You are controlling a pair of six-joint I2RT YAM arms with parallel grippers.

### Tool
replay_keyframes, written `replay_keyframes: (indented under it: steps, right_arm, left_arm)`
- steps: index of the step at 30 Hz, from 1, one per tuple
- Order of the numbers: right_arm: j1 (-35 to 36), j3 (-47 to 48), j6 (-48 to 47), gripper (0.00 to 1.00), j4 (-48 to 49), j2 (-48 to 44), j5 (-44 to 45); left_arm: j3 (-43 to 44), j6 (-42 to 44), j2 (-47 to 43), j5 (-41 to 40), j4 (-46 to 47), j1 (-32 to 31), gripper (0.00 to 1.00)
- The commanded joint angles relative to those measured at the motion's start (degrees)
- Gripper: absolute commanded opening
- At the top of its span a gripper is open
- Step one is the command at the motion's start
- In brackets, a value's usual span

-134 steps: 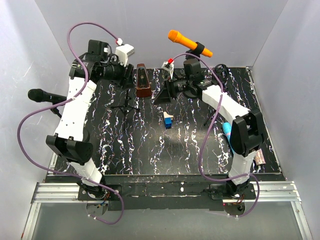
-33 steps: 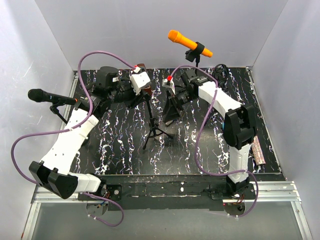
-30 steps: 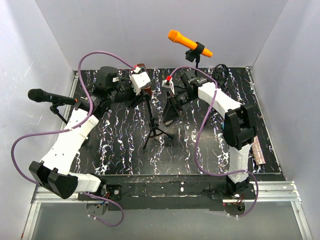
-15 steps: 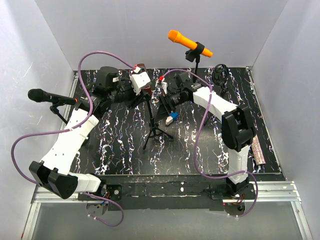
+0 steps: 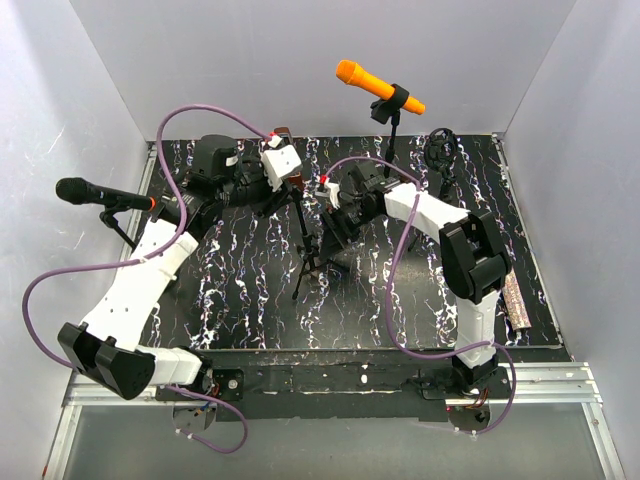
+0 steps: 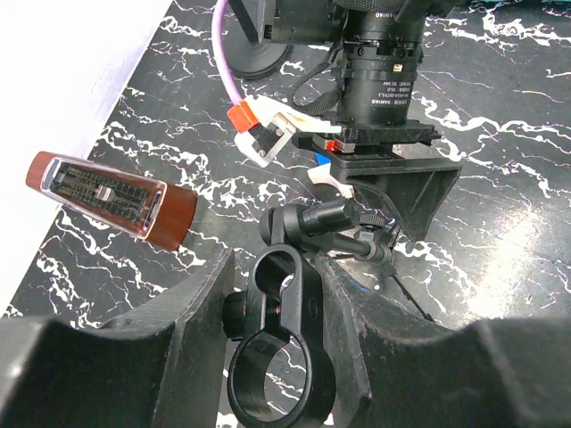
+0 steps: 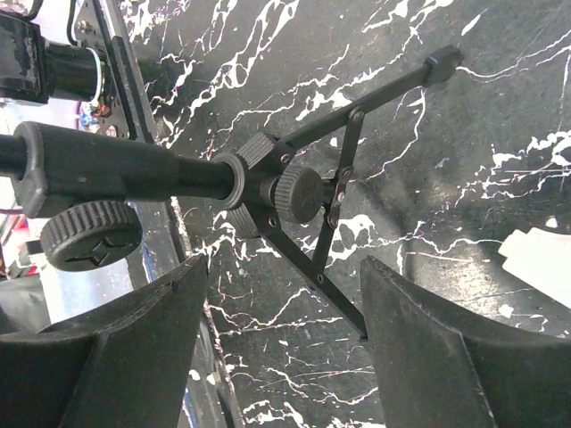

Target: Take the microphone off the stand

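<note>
A black tripod stand (image 5: 303,240) is seen tilted over the middle of the worktop (image 5: 250,300), legs spread, its empty ring clip (image 6: 281,374) clamped in the left gripper (image 6: 277,276). An orange microphone (image 5: 365,82) is carried slanted on a rear stand (image 5: 390,135); a black microphone (image 5: 95,193) is mounted at the left edge.

L arm (image 5: 140,280): base at 7 o'clock in top view, elbow folded low toward 8, forearm running up toward 1 o'clock
L wrist: bent over toward 3 o'clock, white cam housing on top
L gripper (image 5: 289,190): just left of centre; wrist view (image 6: 277,278) shows both fingers (image 6: 183,308) pressed onto the sides of the stand clip (image 6: 302,308)
R arm (image 5: 425,205): base at 5 o'clock, upper link upright, elbow at 3, forearm reaching toward 10 o'clock
R wrist: pitched down, rolled sideways
R gripper (image 5: 335,217): near centre, close to L gripper; fingers (image 7: 134,321) spread wide apart
</note>
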Motion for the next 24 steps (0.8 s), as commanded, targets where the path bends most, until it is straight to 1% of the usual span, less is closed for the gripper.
replay_keyframes:
  steps: [1, 3, 5, 6, 8, 10, 13, 16, 20, 24]
  right_arm:
    - [-0.1, 3.4, -7.7, 0.76, -2.7, -2.5, -1.8]
    - [-0.1, 6.6, -11.0, 0.77, -5.9, -3.3, -4.5]
    - [-0.7, 8.7, -12.2, 0.79, -5.9, -4.6, -8.1]
    - [-1.0, 9.1, -11.5, 0.79, -4.8, -5.3, -10.2]
    - [-1.3, 9.1, -7.7, 0.8, -1.1, -6.2, -10.7]
    - [-1.3, 9.8, -3.1, 0.8, 0.6, -5.8, -8.6]
    - [-1.3, 12.6, -1.3, 0.78, -1.4, -3.1, -6.1]
    - [-1.3, 12.4, 0.8, 0.76, -0.3, -1.4, -2.8]
    - [-1.4, 9.3, 0.0, 0.75, -0.3, -0.4, 0.1]
    - [-1.2, 5.8, -3.5, 0.73, -1.6, -1.3, 2.0]
  left_arm:
    - [-0.6, -0.2, -2.8, 0.4, 0.9, -0.1, 0.0]
    - [-0.6, -0.1, -2.9, 0.4, 1.0, -0.1, 0.0]
    - [-0.6, -0.1, -2.9, 0.3, 0.9, -0.1, 0.0]
    - [-0.7, -0.1, -3.0, 0.4, 0.9, -0.1, 0.0]
    - [-0.9, -0.1, -3.0, 0.6, 1.1, -0.1, 0.0]
    - [-1.1, -0.1, -3.1, 0.8, 1.3, -0.1, 0.0]
    - [-1.1, -0.3, -3.3, 0.9, 1.8, -0.1, 0.0]
    - [-0.7, -0.2, -3.1, 0.8, 1.5, -0.1, 0.0]
    - [-0.6, 0.4, -3.1, 0.8, 1.2, -0.1, 0.0]
    - [-0.5, 0.4, -3.0, 1.0, 1.3, -0.1, 0.0]
